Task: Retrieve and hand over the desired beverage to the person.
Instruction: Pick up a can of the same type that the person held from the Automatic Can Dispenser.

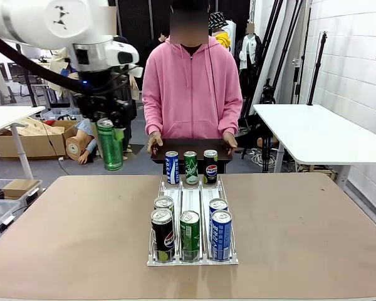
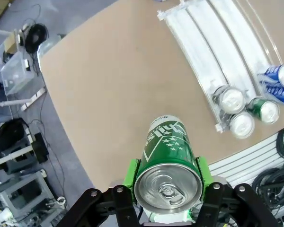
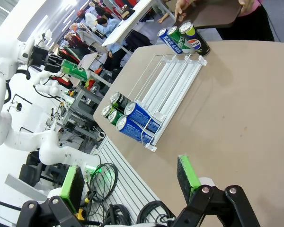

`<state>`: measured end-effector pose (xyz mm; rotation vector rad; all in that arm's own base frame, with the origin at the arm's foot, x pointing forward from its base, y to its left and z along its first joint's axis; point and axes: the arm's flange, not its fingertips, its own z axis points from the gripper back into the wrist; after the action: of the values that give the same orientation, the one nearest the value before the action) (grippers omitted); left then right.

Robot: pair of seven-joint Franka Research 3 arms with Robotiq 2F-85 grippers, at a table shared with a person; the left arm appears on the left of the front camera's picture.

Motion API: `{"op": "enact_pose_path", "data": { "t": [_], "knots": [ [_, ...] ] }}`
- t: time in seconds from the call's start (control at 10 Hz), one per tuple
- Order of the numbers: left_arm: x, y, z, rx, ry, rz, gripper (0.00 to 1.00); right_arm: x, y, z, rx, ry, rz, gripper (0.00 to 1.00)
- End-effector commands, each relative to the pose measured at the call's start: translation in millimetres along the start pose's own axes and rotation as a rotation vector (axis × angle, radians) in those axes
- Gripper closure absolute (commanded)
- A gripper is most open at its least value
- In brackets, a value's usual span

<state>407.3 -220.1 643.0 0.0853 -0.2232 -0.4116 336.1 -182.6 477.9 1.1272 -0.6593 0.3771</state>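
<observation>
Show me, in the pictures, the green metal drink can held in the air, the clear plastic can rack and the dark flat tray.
Green metal drink can (image 1: 110,147): front view, its side.
Clear plastic can rack (image 1: 192,197): front view, bare middle lane.
Dark flat tray (image 1: 191,144): front view, bare top surface.

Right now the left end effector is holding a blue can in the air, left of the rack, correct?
No. The left end effector holds a green can, not a blue one; the left wrist view shows this plainly. It is in the air, left of the rack.
</observation>
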Motion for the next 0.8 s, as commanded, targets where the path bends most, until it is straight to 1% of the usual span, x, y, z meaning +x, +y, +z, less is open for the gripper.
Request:
{"op": "enact_pose_path", "data": {
  "t": [0.0, 0.1, 0.4, 0.5, 0.6, 0.7],
  "knots": [
    [-15, 36, 2, -0.015, 0.020, 0.022, 1.00, 0, 0, 0, 0.011, -0.007, 0.008, 0.00],
    [-20, 51, 1, -0.025, 0.023, 0.035, 1.00, 0, 0, 0, 0.011, -0.007, 0.008, 0.00],
    [-31, 75, -18, -0.066, 0.020, 0.053, 1.00, 0, 0, 0, 0.011, -0.007, 0.008, 0.00],
    [-35, 79, -21, -0.078, 0.014, 0.060, 1.00, 0, 0, 0, 0.011, -0.007, 0.008, 0.00],
    [-37, 74, -20, -0.097, 0.016, 0.040, 1.00, 0, 0, 0, 0.011, -0.007, 0.008, 0.00],
    [-25, 76, -20, -0.043, 0.051, 0.072, 1.00, 0, 0, 0, 0.011, -0.007, 0.008, 0.00]
  ]
}}
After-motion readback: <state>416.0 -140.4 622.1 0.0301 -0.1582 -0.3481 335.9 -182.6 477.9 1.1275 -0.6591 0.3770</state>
